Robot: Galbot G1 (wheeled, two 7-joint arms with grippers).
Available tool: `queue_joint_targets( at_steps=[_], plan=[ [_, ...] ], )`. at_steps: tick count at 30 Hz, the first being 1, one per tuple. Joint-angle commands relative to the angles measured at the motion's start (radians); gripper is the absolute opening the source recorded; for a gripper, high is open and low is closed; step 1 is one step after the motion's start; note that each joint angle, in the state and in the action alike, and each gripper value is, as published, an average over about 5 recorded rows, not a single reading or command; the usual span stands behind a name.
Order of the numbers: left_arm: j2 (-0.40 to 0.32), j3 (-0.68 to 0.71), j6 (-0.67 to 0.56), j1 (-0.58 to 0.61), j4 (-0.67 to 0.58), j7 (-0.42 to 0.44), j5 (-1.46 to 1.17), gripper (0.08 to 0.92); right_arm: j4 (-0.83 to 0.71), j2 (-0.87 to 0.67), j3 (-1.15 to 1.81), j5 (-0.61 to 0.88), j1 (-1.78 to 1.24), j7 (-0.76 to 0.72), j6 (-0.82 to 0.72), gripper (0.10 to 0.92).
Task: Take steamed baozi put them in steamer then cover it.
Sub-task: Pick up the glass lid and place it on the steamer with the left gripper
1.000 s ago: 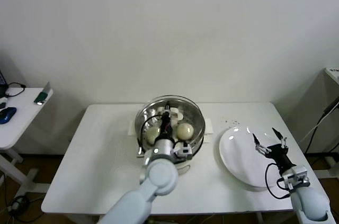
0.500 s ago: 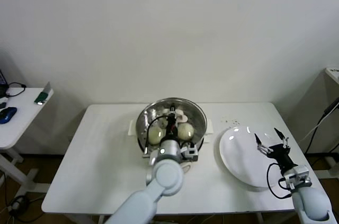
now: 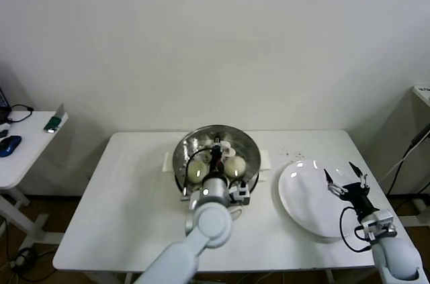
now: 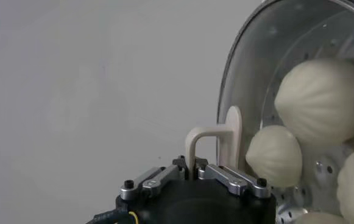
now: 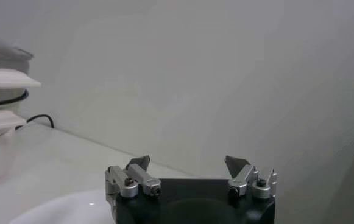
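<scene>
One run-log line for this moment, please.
left gripper: shut on clear glass lid's cream handle | steel steamer: buns inside | right gripper: open above white plate

The steamed baozi [image 4: 322,100] are cream-white with faint pleat lines. The steamer [image 3: 185,156] is shiny steel, its floor dotted with small round holes, with white side handles. The cover [image 4: 268,55] is clear glass with a metal rim and a cream-white handle [image 4: 216,143]. The plate [image 3: 299,197] near the table's right edge is plain glossy white. The table [image 3: 121,197] is white.
</scene>
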Motion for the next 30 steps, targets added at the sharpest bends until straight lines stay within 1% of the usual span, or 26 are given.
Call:
queue_joint_targets(
  at_steps=[1, 5, 10, 15, 17, 21, 30],
  plan=[
    [-0.015, 0.003, 0.049, -0.004, 0.01, -0.006, 0.007, 0.152, 0.0, 0.003, 0.001, -0.004, 0.0, -0.002, 0.002, 0.823],
    [-0.008, 0.002, 0.049, -0.005, 0.014, -0.008, 0.009, 0.152, 0.001, 0.005, 0.006, -0.005, -0.002, -0.004, 0.003, 0.823],
    [0.005, 0.001, 0.049, 0.002, 0.006, 0.027, 0.013, 0.152, 0.001, 0.004, 0.013, -0.005, -0.004, -0.008, 0.004, 0.823],
    [0.017, 0.001, 0.049, 0.005, -0.021, 0.035, -0.012, 0.153, 0.004, 0.003, 0.016, -0.005, -0.007, -0.009, 0.003, 0.823],
    [0.022, -0.001, 0.049, 0.005, -0.039, 0.035, -0.026, 0.168, 0.007, 0.003, 0.019, -0.005, -0.011, -0.009, 0.002, 0.823],
    [0.038, 0.001, 0.049, 0.012, -0.092, 0.027, -0.063, 0.261, 0.01, 0.002, 0.029, -0.004, -0.02, -0.012, 0.0, 0.823],
    [0.112, -0.016, 0.049, 0.085, -0.259, 0.02, -0.141, 0.521, 0.044, -0.004, 0.041, -0.015, -0.038, -0.014, -0.053, 0.823]
  ],
)
